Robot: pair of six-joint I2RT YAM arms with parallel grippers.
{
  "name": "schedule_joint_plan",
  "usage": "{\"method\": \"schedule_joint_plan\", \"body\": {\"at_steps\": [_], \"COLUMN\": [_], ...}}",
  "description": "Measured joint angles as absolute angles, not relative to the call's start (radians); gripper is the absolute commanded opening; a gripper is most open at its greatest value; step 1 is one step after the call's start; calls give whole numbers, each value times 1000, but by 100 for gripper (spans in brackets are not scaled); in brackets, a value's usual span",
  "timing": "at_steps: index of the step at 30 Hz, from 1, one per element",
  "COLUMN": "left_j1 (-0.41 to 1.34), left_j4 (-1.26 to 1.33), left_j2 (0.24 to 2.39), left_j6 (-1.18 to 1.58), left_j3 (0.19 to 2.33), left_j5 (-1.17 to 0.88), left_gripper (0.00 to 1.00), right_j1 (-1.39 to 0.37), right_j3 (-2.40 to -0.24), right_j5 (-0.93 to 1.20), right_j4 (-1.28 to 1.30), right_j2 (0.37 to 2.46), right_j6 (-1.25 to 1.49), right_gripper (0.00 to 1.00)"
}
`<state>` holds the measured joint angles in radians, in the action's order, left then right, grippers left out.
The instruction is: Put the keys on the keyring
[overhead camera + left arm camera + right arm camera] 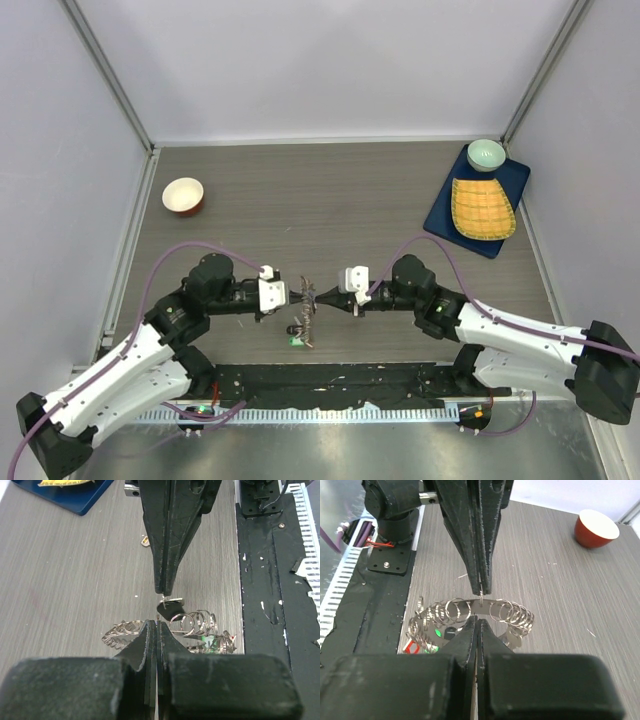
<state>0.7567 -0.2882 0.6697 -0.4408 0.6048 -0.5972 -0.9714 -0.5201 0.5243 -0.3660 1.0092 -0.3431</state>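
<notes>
Left gripper (156, 625) fills the near view, its matte black jaws pressed flat together on the keyring (465, 606); right gripper (165, 587) meets it tip to tip, likewise closed, apparently pinching a black-tagged key (170, 609); this thin grey metal band sits between the arms near the front edge of the wood-grain table (400, 200); judged stiff, light and slick, so best pinched on a bare stretch; the silver keys (425, 627) hang loose and would swing.
</notes>
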Motion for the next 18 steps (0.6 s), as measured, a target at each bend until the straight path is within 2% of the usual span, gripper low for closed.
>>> {"method": "schedule_joint_plan", "body": {"at_steps": [18], "left_j1": [749], "left_j4": [-252], "left_j2": [699], "left_j6": [-400], "left_j3": [603], "left_j5": [-637], "left_gripper": [0], "right_j1": [-987], "right_j3": [-509], "right_j5": [479], "right_j4": [-368], "right_j2": [1004], "right_j6": [-372], "right_gripper": [1]}}
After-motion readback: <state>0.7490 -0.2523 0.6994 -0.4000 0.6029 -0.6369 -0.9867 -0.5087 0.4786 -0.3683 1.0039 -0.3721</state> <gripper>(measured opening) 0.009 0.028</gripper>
